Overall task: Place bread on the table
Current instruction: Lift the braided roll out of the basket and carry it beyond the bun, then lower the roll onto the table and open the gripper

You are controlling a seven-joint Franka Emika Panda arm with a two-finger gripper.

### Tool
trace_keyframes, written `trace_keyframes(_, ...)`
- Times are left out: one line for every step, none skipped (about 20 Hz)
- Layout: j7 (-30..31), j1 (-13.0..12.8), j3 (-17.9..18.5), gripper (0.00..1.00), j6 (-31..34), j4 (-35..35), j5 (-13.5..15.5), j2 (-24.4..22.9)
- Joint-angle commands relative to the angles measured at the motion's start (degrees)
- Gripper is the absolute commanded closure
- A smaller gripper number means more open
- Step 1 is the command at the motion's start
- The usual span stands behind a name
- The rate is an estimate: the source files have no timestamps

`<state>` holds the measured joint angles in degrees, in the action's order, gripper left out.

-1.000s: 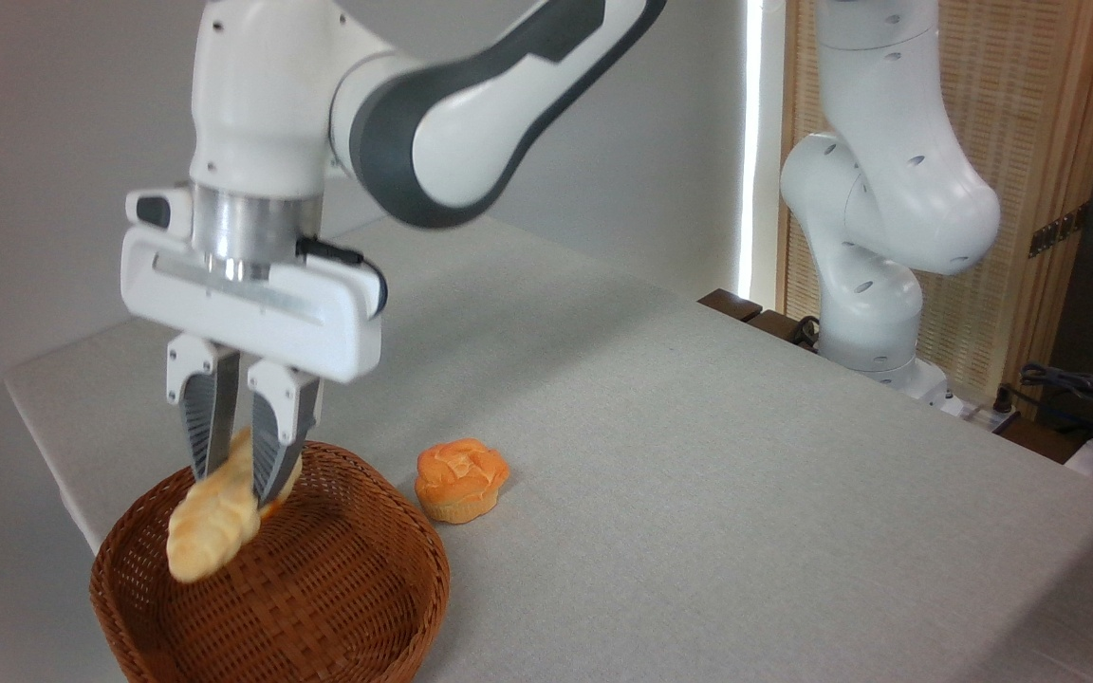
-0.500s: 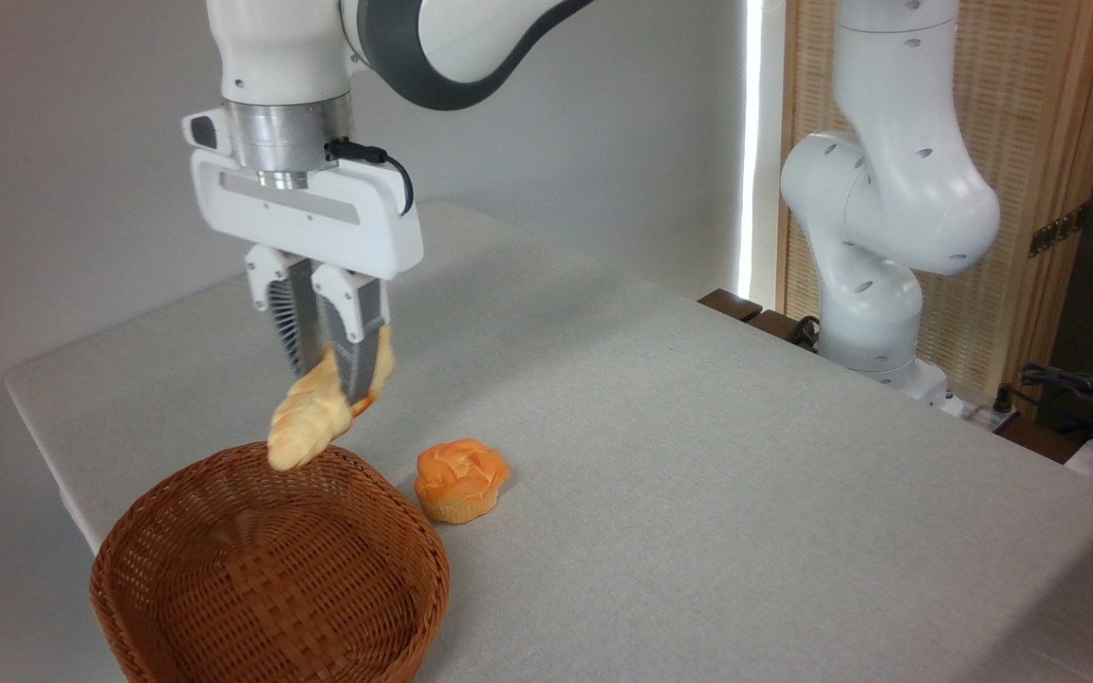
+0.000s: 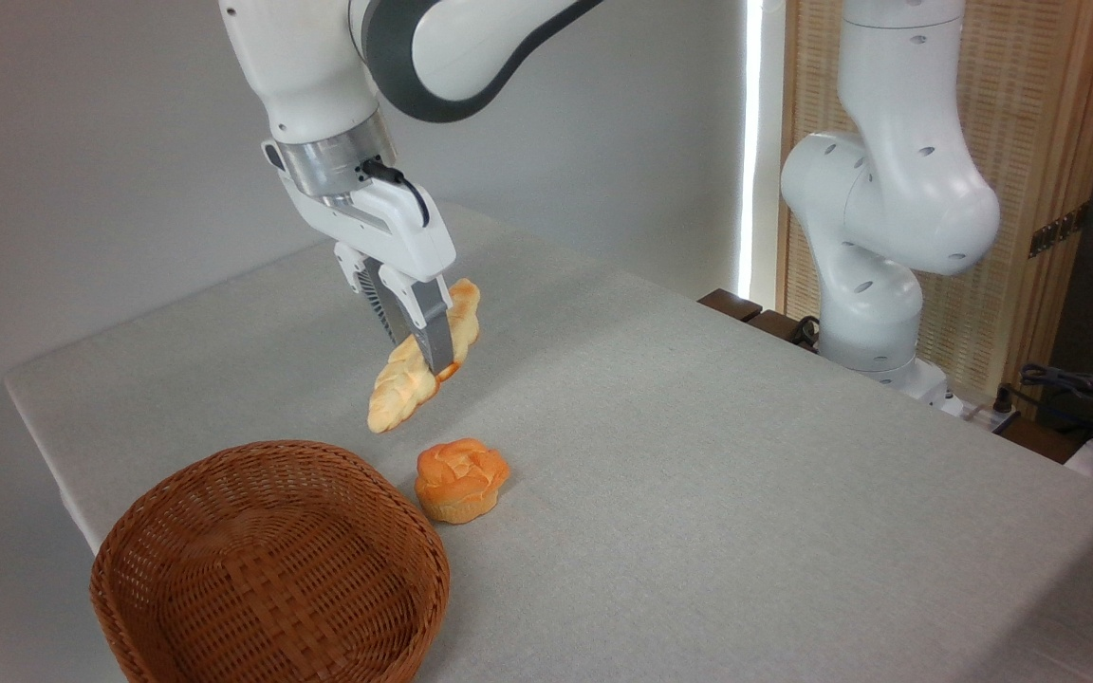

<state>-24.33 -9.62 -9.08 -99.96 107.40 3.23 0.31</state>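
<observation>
A: Hanging in the air above the table [image 3: 746,493], the bread [image 3: 414,375] sits clamped between the two fingers of the gripper [image 3: 428,359], tilted so one tapered end points down to the left and the other up to the right.

B: Is it touching the grey surface?

A: It does not look so; the loaf is held clear of the cloth, beyond the small orange bun [image 3: 461,479] and well apart from the wicker basket [image 3: 271,569].

B: And the bun?

A: It stands on the table just beside the basket's right rim. The basket holds nothing that I can see.

B: The arm?

A: Its white wrist leans in from the upper left, fingers angled down.
</observation>
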Motion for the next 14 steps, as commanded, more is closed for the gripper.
trace_keyframes(-1.42, 0.21, -0.94, 0.00, -0.32, 0.97, 0.90, -0.22)
trace_keyframes(-1.42, 0.21, -0.94, 0.00, -0.50, 0.97, 0.90, 0.22)
trace_keyframes(-1.42, 0.21, -0.94, 0.00, -0.76, 0.97, 0.90, 0.39)
trace_keyframes(-1.42, 0.21, -0.94, 0.00, -1.02, 0.97, 0.90, 0.66)
trace_keyframes(-1.42, 0.21, -1.03, 0.00, -1.37, 0.88, 0.64, 0.83)
trace_keyframes(-1.42, 0.21, -0.94, 0.00, -1.90, 0.88, 0.55, 1.01)
trace_keyframes(-1.42, 0.21, -0.94, 0.00, -3.03, 0.88, 0.38, 1.10)
trace_keyframes(-1.42, 0.21, -0.94, 0.00, -4.52, 0.88, 0.29, 1.36)
trace_keyframes(-1.42, 0.30, -0.94, 0.00, -6.11, 0.88, 0.20, 1.71)
trace_keyframes(-1.42, 0.30, -0.85, 0.00, -7.51, 0.88, 0.11, 1.71)
trace_keyframes(-1.42, 0.30, -0.50, 0.00, -8.14, 0.62, 0.03, 1.71)
trace_keyframes(-1.42, 0.39, -0.24, 0.00, -8.40, 0.35, -0.15, 1.63)
trace_keyframes(-1.42, 0.48, -0.15, 0.00, -8.49, -0.17, -1.19, 1.54)
trace_keyframes(-1.42, 0.82, -0.06, 0.00, -8.49, -1.22, -2.77, 1.54)
